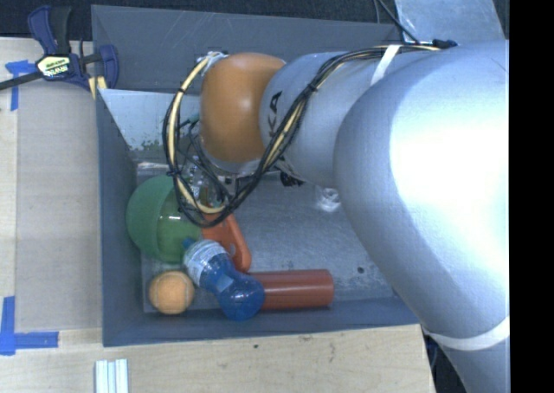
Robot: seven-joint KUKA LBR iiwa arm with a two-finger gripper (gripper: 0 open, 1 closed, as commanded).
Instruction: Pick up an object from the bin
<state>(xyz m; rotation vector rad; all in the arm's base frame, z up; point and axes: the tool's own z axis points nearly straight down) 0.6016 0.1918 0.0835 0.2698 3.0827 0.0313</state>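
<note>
Gripper [202,190] over green bowl [149,216]; blue bottle [228,286] just beside

Green bowl [154,214], blue bottle [228,286] crowding left, bin [299,240] centre open

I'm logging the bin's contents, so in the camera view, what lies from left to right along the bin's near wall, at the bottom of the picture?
From the left: tan-orange ball → blue bottle with a clear cap → red-orange cylinder lying on its side.
</note>
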